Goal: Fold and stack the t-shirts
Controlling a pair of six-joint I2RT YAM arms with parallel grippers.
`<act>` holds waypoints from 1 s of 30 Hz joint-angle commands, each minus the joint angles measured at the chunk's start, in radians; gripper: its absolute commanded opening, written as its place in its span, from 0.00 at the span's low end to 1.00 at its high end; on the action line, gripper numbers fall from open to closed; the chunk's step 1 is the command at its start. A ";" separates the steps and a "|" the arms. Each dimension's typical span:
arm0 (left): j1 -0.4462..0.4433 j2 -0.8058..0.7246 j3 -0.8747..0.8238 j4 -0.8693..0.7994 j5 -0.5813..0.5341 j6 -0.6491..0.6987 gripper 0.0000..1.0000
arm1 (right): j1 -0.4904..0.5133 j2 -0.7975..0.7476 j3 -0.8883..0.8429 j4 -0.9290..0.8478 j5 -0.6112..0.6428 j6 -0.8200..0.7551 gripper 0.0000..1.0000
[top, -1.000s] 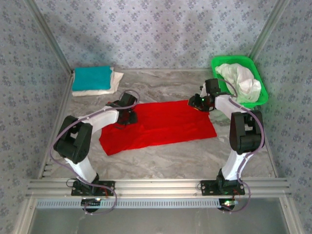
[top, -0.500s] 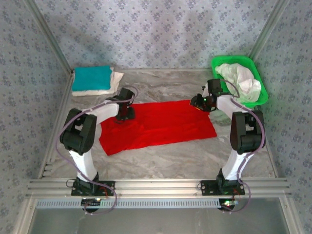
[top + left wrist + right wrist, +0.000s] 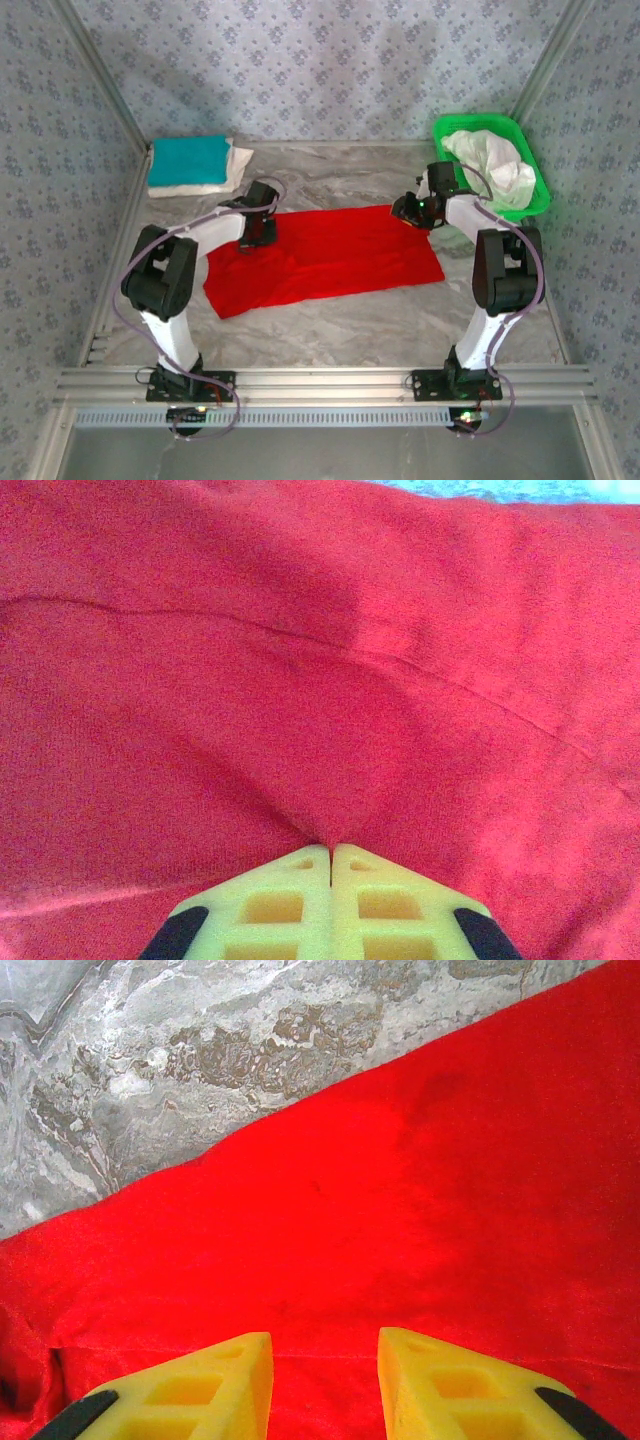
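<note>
Your red t-shirt (image 3: 330, 258) lies spread across the middle of the marble table (image 3: 330, 330). Its long side runs left to right, and its near-left corner points toward the left arm's base.

Your left gripper (image 3: 258, 236) sits low on the shirt's far-left edge. In its wrist view the two yellow fingers (image 3: 300, 875) meet tip to tip. The red cloth draws into a crease that runs straight into the seam between them, so this hand is closed and pinching the shirt. Beyond the tips a stitched line crosses the cloth, slanting down toward the right.

Your right gripper (image 3: 410, 210) is over the shirt's far-right corner, near the green mesh basket (image 3: 476, 122). Its wrist view shows the yellow fingertips (image 3: 430, 1380) standing a narrow way apart. Red cloth lies smooth under the gap, and beyond it the shirt's edge runs diagonally against bare marble. You cannot tell from these views whether those tips touch the cloth.

At the table's far-left corner, a folded teal t-shirt (image 3: 190, 158) rests on top of a folded white t-shirt (image 3: 222, 182), whose edge shows along the right and near sides. That pair is apart from the red shirt. In the basket at the far right, crumpled white t-shirts (image 3: 497, 165) are heaped above the rim.
</note>
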State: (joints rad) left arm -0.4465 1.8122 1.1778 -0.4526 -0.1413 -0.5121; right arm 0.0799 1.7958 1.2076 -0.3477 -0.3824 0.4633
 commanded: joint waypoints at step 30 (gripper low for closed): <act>-0.075 -0.108 -0.119 -0.010 -0.022 -0.029 0.46 | -0.003 -0.004 -0.034 0.005 -0.012 -0.001 0.36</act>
State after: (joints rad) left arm -0.5137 1.6787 1.0492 -0.4633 -0.1753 -0.5327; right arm 0.0799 1.7958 1.1782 -0.3347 -0.3828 0.4633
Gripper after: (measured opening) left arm 0.460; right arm 0.360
